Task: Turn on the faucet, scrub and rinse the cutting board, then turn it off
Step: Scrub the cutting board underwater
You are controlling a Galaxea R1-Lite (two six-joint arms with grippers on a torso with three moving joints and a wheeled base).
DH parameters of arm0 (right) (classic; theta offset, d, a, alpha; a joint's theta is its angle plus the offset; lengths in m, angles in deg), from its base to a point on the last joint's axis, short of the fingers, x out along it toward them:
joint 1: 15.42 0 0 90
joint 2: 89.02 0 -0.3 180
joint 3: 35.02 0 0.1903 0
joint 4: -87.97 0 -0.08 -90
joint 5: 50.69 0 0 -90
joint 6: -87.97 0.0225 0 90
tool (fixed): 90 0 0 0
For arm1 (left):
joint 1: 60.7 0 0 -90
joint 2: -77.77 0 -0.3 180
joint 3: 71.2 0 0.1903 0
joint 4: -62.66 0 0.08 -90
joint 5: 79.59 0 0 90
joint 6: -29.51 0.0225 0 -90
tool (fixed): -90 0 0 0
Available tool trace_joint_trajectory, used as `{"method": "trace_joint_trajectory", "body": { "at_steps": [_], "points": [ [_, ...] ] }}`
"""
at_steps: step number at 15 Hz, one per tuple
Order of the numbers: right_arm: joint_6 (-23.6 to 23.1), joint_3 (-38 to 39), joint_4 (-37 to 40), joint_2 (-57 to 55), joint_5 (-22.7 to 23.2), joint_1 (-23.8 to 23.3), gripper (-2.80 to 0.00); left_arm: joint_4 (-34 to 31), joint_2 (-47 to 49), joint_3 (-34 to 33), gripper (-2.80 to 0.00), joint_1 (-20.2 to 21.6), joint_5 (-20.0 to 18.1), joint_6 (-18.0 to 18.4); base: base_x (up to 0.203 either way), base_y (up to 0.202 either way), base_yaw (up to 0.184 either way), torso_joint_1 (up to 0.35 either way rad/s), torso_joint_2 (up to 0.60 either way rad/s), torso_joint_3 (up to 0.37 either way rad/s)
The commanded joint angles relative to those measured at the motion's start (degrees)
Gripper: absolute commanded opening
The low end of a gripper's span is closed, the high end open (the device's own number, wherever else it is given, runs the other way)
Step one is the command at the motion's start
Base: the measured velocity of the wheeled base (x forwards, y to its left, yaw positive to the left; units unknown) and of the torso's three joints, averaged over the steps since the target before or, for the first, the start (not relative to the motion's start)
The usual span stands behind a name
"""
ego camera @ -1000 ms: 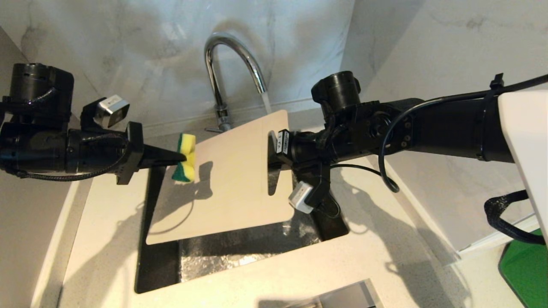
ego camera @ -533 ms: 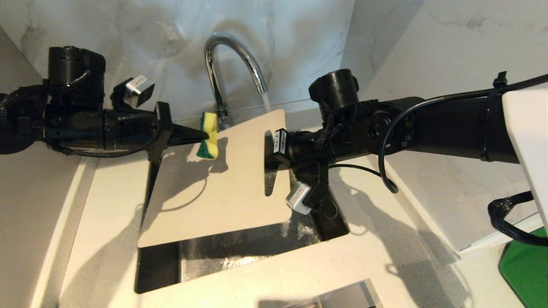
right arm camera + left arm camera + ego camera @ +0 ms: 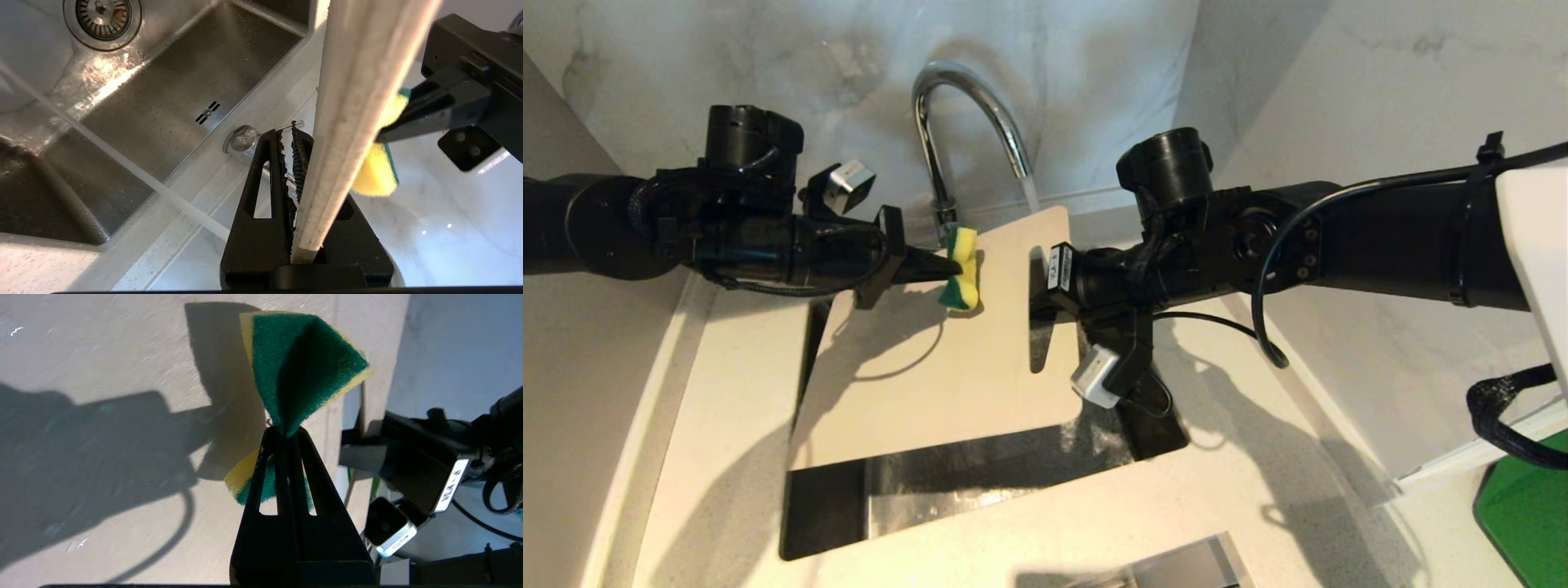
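Both fingers clamp: left gripper (image 3: 954, 268) on sponge (image 3: 962, 280), right gripper (image 3: 1039, 287) on cutting board (image 3: 931, 376), hiding faucet (image 3: 968, 106) base.

Both arms matte black, round cylindrical joint caps on top of the wrists. Left gripper (image 3: 956, 268): black tapered triangular fingers with slot cut-outs. Right gripper (image 3: 295, 151): same shape, serrated inner pads. Small silver-faced camera block clipped on each wrist. White label with black lettering on the right wrist housing. Black cables looped under the right forearm, braided hose on the left, black cable tie and screws on the right arm. White body panel at the right.
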Motion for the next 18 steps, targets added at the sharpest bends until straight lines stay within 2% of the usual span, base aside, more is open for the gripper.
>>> {"method": "trace_joint_trajectory", "body": {
  "at_steps": [1, 5, 9, 14, 18],
  "points": [
    [-0.83, 0.12, 0.09, 0.17, 0.21, 0.10, -2.80, -0.17, 0.84, 2.09, -2.80, -1.13, 0.03, -0.46, 0.000, 0.000, 0.000, 0.000, 0.00, 0.000],
    [-0.83, 0.29, 0.09, 0.17, 0.21, 0.81, -2.80, -0.34, 1.49, 3.07, -2.80, -3.02, 0.41, -0.58, 0.000, 0.000, 0.000, 0.000, 0.00, 0.000],
    [-0.83, 0.48, 0.01, 0.44, 0.38, 0.89, -2.80, -0.34, 2.90, 2.70, -2.80, -2.38, 1.68, -0.58, 0.000, 0.000, 0.000, 0.000, 0.00, 0.000],
    [-0.83, 1.35, 0.01, 1.22, 0.38, 0.81, -2.80, -0.37, 3.26, 0.36, -2.80, 0.93, 1.72, 0.06, 0.000, 0.000, 0.000, 0.000, 0.00, 0.000],
    [-0.83, 1.70, -0.08, 1.22, 0.91, 0.81, -2.80, -0.34, 3.35, -2.00, -2.80, 5.22, 1.56, 1.65, 0.000, 0.000, 0.000, 0.000, 0.00, 0.000]
  ]
}}
